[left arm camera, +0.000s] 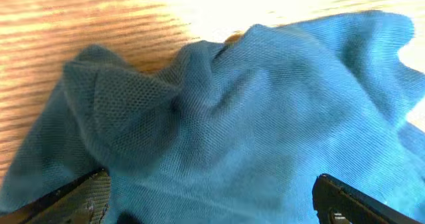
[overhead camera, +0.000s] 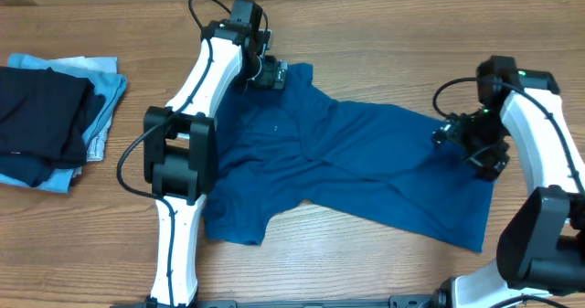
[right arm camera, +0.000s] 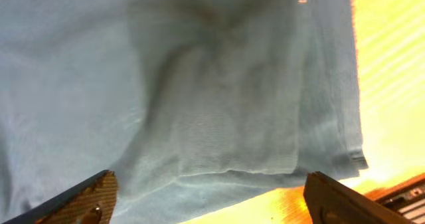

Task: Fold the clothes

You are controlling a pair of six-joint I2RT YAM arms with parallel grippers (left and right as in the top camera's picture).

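1. Clothes (overhead camera: 347, 162): we record one deep-blue collared shirt lying rumpled and unfolded on the table (overhead camera: 384, 34), running from the upper centre of the overhead frame to the lower right, with a sleeve at lower centre-left.
2. Left jaws: at the upper centre of the overhead frame, over the shirt's top edge. In the left wrist view their fingers (left arm camera: 83, 197) stand spread wide, with bunched fabric lying between them and nothing pinched.
3. Right jaws: at the right of the overhead frame, over the shirt's far right edge. Their fingers (right arm camera: 86, 201) are also spread wide above flat fabric. We cannot tell whether they touch it.
4. Folded black garment (overhead camera: 37, 116) rests on a pale blue garment (overhead camera: 108, 93) at the far left, well apart from the shirt.
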